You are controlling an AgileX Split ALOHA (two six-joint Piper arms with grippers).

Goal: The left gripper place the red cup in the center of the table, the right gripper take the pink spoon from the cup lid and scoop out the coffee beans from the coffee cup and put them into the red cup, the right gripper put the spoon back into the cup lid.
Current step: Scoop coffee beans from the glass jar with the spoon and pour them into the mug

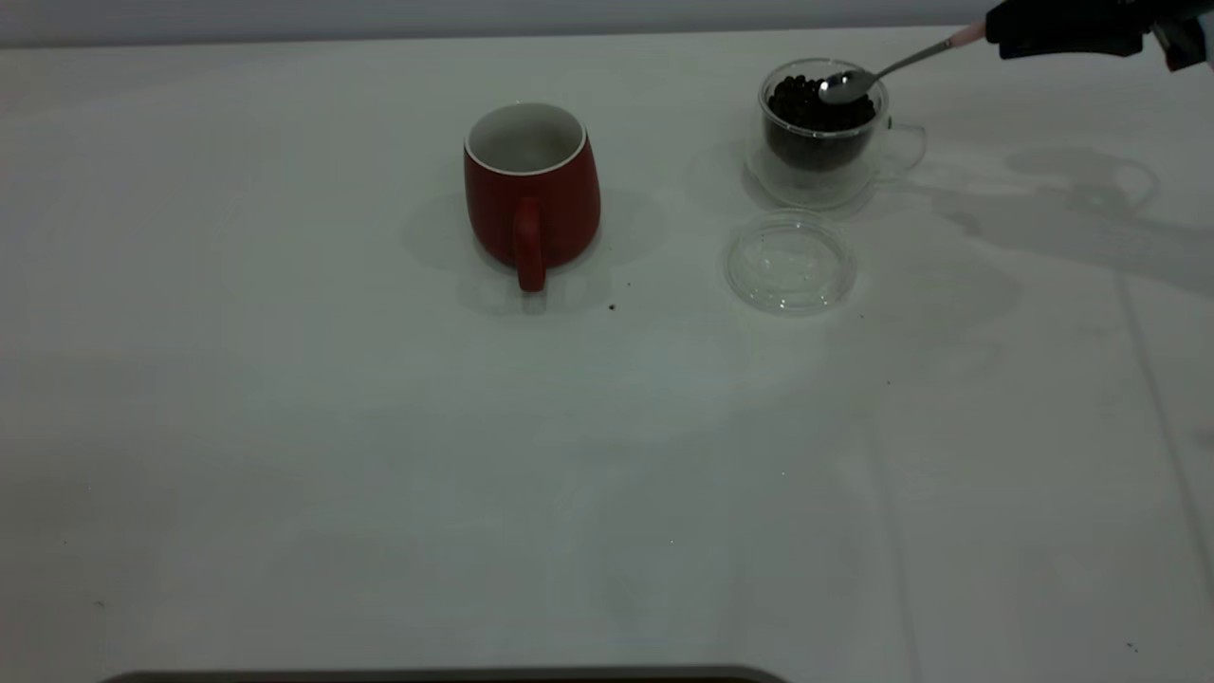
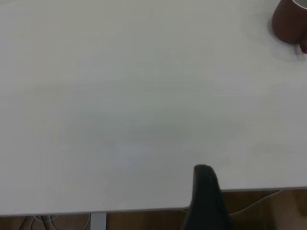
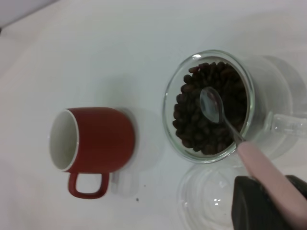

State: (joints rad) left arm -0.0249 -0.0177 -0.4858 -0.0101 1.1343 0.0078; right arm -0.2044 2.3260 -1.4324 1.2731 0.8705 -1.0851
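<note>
A: Looking at the right claw (image 1: 1062,28) first. Closed or apart?

B: Clamped tight on the pink end of the spoon (image 1: 892,68). Up at the far right corner of the worktop (image 1: 379,474).

A: And the round end of the spoon?

B: Inside the top of the glass cup (image 1: 816,133), right over the coffee beans (image 1: 806,104). Hard to tell if touching them. Looks shiny and bare in the right wrist view.

A: Where to find the red cup (image 1: 531,190)?

B: Standing up straight near the middle of the worktop, left of the glass cup and well apart from it. White inside. Handle pointing at the outside camera.

A: And the clear lid (image 1: 789,261)?

B: Lying flat on the worktop, just beside the glass cup, on the side nearer the outside camera.

A: What about the left claw (image 2: 206,201)?

B: Only seen as a dark bit in the left wrist view, out by the edge of the worktop, far from the red cup. Holding nothing that shows. Open or closed? Wide open.
</note>
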